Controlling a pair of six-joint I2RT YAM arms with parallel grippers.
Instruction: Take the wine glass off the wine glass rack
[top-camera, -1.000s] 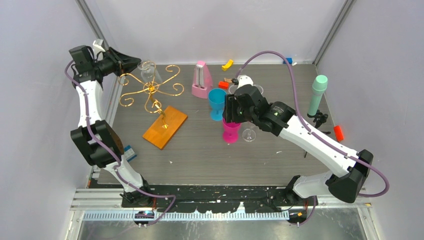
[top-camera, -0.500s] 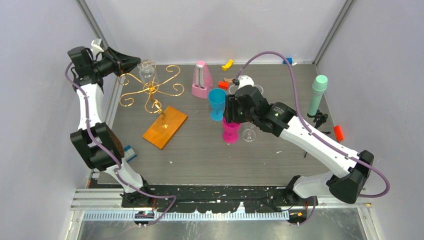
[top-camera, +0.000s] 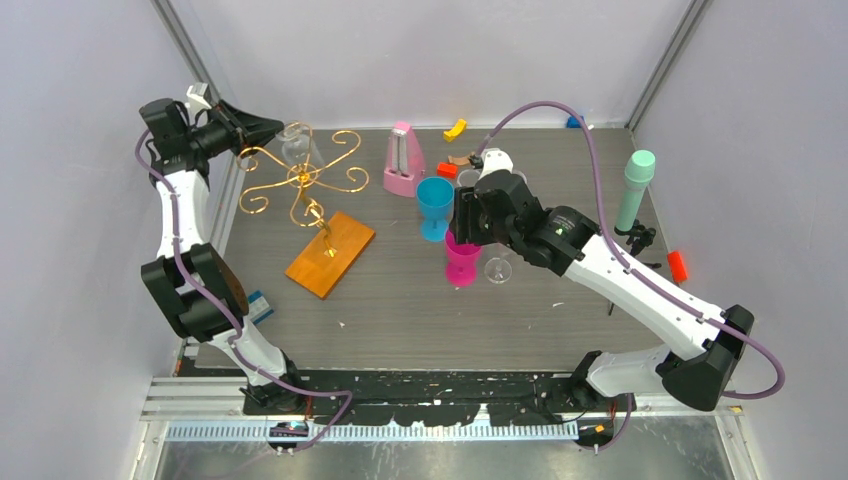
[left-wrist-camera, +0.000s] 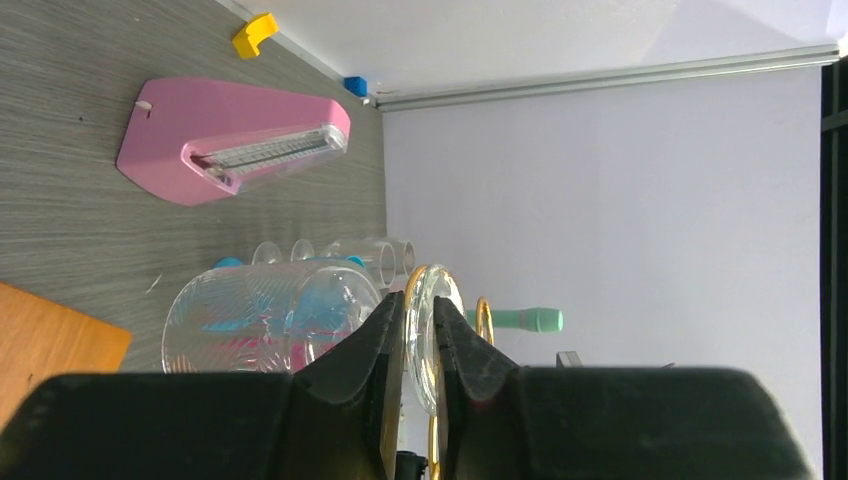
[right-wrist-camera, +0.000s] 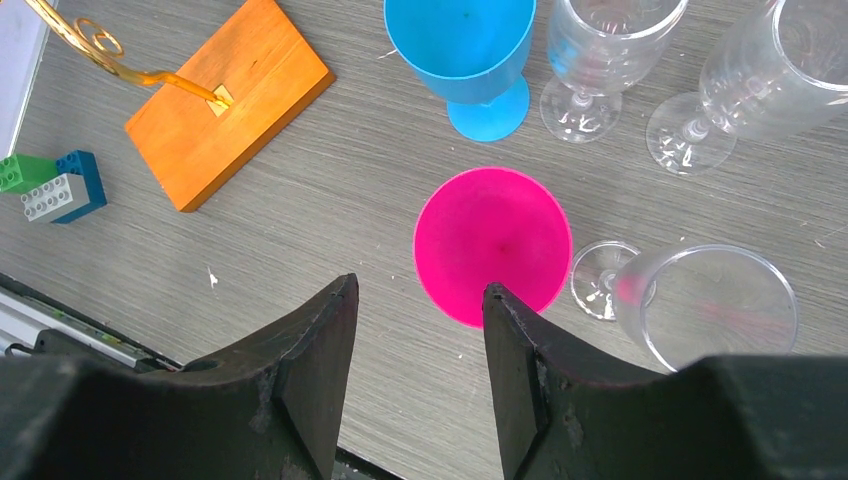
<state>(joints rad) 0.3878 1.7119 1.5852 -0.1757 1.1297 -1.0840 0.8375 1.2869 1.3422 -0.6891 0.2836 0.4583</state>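
The wine glass (left-wrist-camera: 265, 318), light, brittle and slick, hangs on the wine glass rack (top-camera: 303, 178); the left gripper (left-wrist-camera: 418, 310), almost shut, apparently pinches its flat foot.

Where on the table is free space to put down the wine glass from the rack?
Widest bare patch: the near table strip between the orange rack base and the pink goblet. A smaller gap lies between that base and the metronome. Crowded around the blue goblet and clear glasses.
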